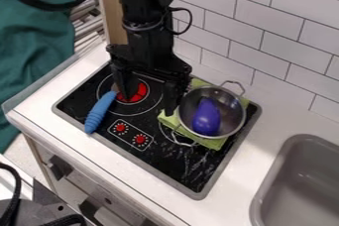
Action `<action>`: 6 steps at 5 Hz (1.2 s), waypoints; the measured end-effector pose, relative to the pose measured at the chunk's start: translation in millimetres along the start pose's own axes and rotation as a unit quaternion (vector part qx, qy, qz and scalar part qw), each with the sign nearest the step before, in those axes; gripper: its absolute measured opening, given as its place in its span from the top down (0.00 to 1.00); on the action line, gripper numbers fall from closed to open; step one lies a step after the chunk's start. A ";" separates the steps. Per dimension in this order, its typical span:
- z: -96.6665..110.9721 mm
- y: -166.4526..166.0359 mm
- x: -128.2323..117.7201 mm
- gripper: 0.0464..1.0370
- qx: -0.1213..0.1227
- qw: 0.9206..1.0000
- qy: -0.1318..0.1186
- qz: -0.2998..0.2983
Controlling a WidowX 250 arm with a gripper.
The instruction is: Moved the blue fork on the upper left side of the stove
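Note:
The black gripper [147,95] hangs low over the back left burner of the stove [159,158], its fingers spread wide apart with only the red burner centre seen between them. A blue fork [100,112] lies slantwise on the stove's left side, its ridged handle pointing toward the front left edge. The fork's far end lies right by the gripper's left finger and is partly hidden there; whether they touch, I cannot tell.
On the stove's right side a metal pan [230,103] holding a purple eggplant [206,117] stands on a green cloth [214,143]. A tiled wall [265,51] rises behind, and a grey sink [301,170] lies at the lower right.

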State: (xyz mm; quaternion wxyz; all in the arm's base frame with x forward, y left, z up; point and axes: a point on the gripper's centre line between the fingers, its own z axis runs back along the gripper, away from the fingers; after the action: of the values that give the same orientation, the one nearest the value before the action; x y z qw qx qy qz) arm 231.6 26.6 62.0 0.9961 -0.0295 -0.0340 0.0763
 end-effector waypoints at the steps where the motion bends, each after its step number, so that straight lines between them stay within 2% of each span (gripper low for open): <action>1: -7.2 0.8 -4.6 0.03 0.000 1.000 0.014 0.000; 3: -25.4 56.9 -12.7 0.03 0.026 0.997 0.038 0.054; 4: -28.1 91.1 -8.6 0.03 0.036 0.996 0.025 0.079; 5: -46.7 113.1 -6.6 0.03 0.017 0.996 0.024 0.089; 6: -73.6 123.0 7.9 0.03 -0.005 0.997 0.022 0.078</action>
State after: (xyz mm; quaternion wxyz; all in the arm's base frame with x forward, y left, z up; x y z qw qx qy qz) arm 226.2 145.1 -18.7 0.9874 -0.0389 -0.0096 0.1530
